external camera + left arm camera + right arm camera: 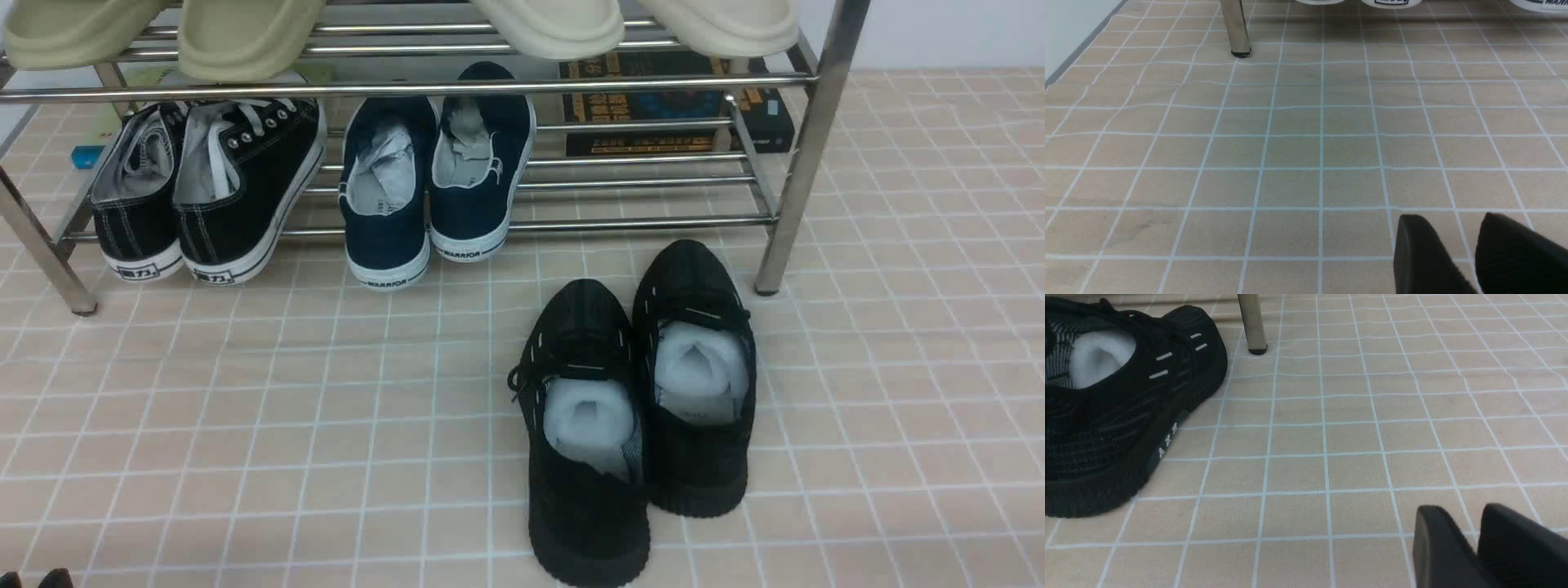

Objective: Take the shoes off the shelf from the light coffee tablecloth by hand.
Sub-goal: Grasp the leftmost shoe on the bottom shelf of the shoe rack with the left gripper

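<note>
Shoes (208,184) sitting on shelf (522,86) bottom tier, far left, beside navy pair (437,175), black knit pair (637,408) lying on cloth (245,425), left gripper (1470,249) and right gripper (1474,539) hovering empty, fingers slightly parted.

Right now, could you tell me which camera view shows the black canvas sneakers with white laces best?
The front view: the black canvas sneakers sit on the shelf at its left end. The left wrist view catches only white sole edges; the right wrist view shows none of them.
</note>
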Motion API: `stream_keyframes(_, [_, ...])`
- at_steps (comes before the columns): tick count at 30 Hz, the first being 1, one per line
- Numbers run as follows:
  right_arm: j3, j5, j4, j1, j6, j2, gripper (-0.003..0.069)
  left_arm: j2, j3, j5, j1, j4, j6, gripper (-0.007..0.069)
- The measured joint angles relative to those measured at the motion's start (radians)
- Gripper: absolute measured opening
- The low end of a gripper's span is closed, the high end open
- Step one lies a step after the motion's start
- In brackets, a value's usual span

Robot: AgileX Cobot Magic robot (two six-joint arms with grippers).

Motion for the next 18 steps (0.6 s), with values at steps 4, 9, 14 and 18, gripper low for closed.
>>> stream_keyframes(4, [0.0,0.0,0.0,0.0,0.0,0.0,0.0183,0.0,0.0,0.0,0.0,0.0,0.0,0.0241])
stream_keyframes(9, [0.0,0.0,0.0,0.0,0.0,0.0,0.0189,0.0,0.0,0.0,0.0,0.0,0.0,0.0239])
stream_keyframes(14, [0.0,0.0,0.0,0.0,0.0,0.0,0.0195,0.0,0.0,0.0,0.0,0.0,0.0,0.0239])
stream_keyframes(18, [0.0,0.0,0.0,0.0,0.0,0.0,0.0199,0.0,0.0,0.0,0.0,0.0,0.0,0.0239])
